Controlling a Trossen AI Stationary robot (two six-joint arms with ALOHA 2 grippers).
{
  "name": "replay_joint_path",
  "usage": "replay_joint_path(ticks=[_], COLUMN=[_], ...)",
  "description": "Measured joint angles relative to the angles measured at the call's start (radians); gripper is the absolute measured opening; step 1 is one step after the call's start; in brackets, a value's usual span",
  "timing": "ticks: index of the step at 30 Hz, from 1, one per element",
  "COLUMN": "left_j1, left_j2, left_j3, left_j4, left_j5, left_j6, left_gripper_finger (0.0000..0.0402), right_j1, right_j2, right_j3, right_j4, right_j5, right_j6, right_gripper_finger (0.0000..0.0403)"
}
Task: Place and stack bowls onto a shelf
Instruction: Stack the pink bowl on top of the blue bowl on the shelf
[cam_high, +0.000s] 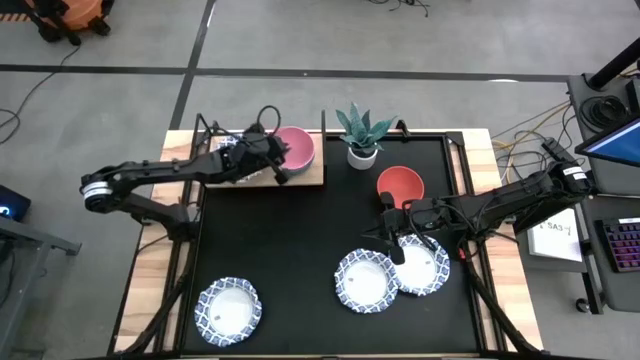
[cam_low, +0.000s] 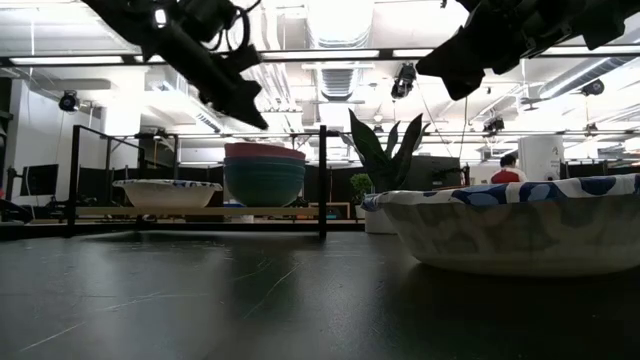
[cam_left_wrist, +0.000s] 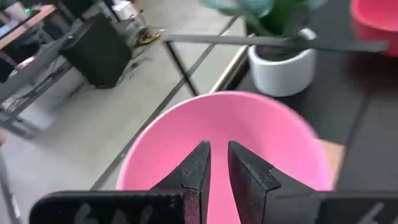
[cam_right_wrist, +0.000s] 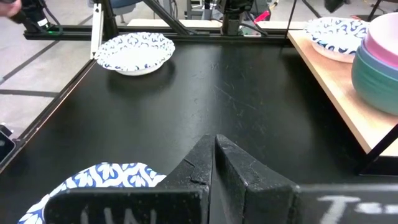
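Stacking step under way: left gripper (cam_left_wrist: 217, 171) hung over pink bowl (cam_high: 294, 146), topmost of stack on shelf (cam_high: 305, 177), fingers nearly together, gripping nothing visible. Right gripper (cam_high: 392, 243) shut, empty, above patterned bowls (cam_high: 420, 265). Red bowl (cam_high: 400, 184) waiting on table. Next, probably: open right fingers, take a rim

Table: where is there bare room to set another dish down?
The black table is bare in its middle, between the shelf and the patterned bowls. It is crowded on the right, where two patterned bowls touch near the red bowl.
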Motion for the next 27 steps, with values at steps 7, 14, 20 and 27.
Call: replay_joint_path(ticks=[7,14,20,27], left_j1=[0.065,0.068,0.067,0.066], left_j2=[-0.016,-0.016,-0.016,-0.017], left_j3=[-0.067,-0.087,-0.099,-0.117], left_j4=[-0.006,-0.002,0.009,0.040], left_j5=[0.007,0.007,0.007,0.008], left_j6=[-0.043,-0.068,-0.087,-0.109], left_gripper_finger=[0.0038,0.0038,0.0038,0.0038], right_j1=[0.000,0.000,0.000,0.000], right_j2=[0.000,0.000,0.000,0.000], right_j3=[0.000,0.000,0.000,0.000], right_j4=[0.000,0.000,0.000,0.000], right_j5=[0.000,0.000,0.000,0.000], right_j6=[-0.005,-0.007,-0.007,-0.007], right_gripper_finger=[0.0009,0.0009,0.0009,0.0009])
